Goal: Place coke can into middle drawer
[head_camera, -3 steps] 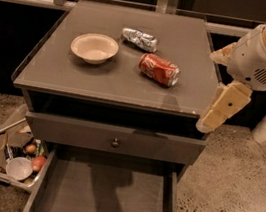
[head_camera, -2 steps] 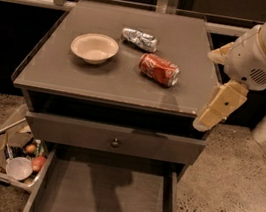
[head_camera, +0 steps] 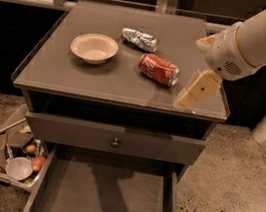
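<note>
The coke can [head_camera: 158,69] lies on its side on the cabinet top [head_camera: 67,74], right of centre. My gripper [head_camera: 194,90] hangs from the white arm [head_camera: 255,42] over the top's right front corner, a little right of the can and apart from it. It holds nothing. The middle drawer [head_camera: 107,200] is pulled open below, with a bare grey floor.
A cream bowl [head_camera: 94,47] sits left of the can and a crushed silver-grey can [head_camera: 139,39] lies behind it. A closed drawer front with a round knob [head_camera: 115,142] sits above the open drawer. A plastic bin of clutter [head_camera: 7,160] stands on the floor at the left.
My gripper has moved left, nearer the coke can. The can, the bowl and the drawer have not moved.
</note>
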{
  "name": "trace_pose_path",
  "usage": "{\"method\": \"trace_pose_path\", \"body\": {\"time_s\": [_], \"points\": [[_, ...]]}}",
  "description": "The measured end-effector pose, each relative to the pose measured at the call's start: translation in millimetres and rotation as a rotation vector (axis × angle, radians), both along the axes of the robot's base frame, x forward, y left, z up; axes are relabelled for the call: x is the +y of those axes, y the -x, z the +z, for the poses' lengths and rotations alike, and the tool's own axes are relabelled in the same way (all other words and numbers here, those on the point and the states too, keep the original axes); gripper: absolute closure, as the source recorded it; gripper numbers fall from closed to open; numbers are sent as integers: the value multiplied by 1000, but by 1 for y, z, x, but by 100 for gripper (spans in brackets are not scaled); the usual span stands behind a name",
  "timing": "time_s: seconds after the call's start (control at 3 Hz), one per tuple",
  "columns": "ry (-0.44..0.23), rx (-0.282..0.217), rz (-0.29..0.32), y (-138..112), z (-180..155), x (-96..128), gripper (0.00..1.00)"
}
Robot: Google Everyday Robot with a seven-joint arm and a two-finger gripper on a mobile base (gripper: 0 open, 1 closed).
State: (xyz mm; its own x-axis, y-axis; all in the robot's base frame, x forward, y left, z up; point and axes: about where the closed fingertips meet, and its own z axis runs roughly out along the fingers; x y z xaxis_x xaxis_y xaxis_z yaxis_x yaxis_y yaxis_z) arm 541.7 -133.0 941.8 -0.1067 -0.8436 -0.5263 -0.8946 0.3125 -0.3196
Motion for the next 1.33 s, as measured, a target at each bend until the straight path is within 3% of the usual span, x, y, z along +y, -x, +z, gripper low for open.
{"method": "trace_pose_path", "body": {"time_s": [0.33, 1.33], "points": [[-88, -25, -21, -31, -7, 8, 0], [-345, 59, 1, -101, -41, 29, 0]]}}
